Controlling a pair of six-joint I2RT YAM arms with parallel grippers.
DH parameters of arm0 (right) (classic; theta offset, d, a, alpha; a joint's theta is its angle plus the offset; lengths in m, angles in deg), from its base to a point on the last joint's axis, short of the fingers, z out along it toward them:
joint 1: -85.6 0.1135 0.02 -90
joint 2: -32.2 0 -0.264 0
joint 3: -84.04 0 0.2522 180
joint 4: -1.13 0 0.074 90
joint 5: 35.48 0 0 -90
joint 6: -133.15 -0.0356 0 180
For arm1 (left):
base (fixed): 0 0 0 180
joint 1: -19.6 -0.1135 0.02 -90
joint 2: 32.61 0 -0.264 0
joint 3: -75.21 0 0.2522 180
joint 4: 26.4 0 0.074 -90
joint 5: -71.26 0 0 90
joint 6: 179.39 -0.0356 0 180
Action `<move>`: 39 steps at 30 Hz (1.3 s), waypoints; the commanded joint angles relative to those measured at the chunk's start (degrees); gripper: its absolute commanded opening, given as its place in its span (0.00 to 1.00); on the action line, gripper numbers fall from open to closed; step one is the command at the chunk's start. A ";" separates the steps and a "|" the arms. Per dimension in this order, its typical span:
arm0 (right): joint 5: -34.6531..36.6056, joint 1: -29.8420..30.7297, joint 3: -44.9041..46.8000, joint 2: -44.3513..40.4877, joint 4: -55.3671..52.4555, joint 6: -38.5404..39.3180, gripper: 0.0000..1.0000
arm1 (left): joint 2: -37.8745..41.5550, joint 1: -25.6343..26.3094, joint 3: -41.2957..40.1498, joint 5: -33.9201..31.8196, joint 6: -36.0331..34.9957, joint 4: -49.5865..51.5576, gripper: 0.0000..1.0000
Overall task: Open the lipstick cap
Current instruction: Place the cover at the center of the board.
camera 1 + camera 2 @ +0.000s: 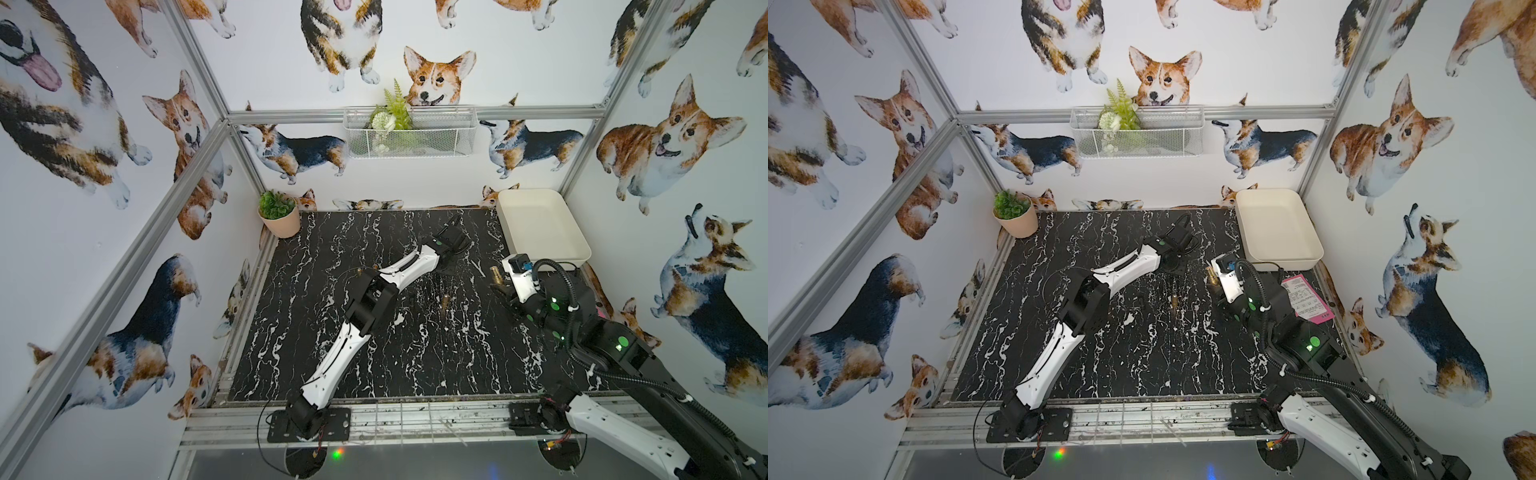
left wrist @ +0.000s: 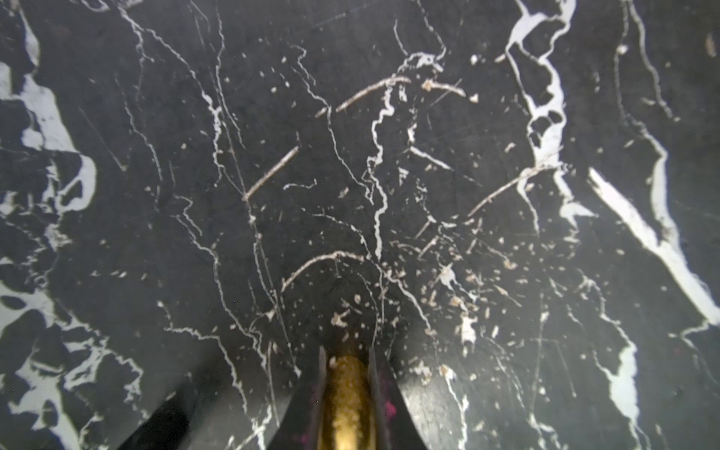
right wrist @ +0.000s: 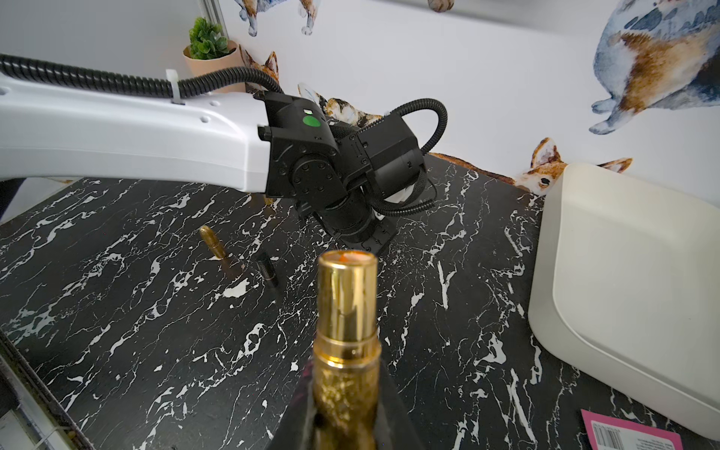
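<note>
**Cap off, the two halves in separate claws**

We find the gold lipstick tube (image 3: pixel 346 311) uncapped, its open mouth showing orange. The right gripper (image 3: pixel 346 376) clamps it by the base above the black marble tabletop (image 3: pixel 117 311), near the cream tray (image 3: pixel 623 292). The left gripper (image 2: pixel 345 356) is pinched tight on the domed gold cap (image 2: pixel 346 393), low over the marble and well apart from the tube. A second gold lipstick (image 3: pixel 213 243) and a dark one (image 3: pixel 269 269) sit on the tabletop between the arms.

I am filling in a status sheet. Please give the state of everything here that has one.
left claw: shut on cap
right claw: shut on lipstick
lipstick: open, cap off
cap: off, held apart from lipstick
spare gold lipstick: not held, looks capped
tray: empty
</note>
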 commanded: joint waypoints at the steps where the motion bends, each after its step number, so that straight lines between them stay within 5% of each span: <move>1: 0.84 0.12 0.02 -0.10 1.66 0.63 0.00 | 0.92 0.05 -0.98 -0.78 1.13 -0.77 0.09; 29: 1.12 0.05 -0.29 -0.72 0.70 0.26 0.00 | 3.33 -0.57 3.36 0.38 0.53 2.24 0.51; 39: -0.21 0.05 -4.07 2.93 -0.98 2.12 0.00 | 18.14 -5.90 -2.56 17.89 5.87 1.14 0.56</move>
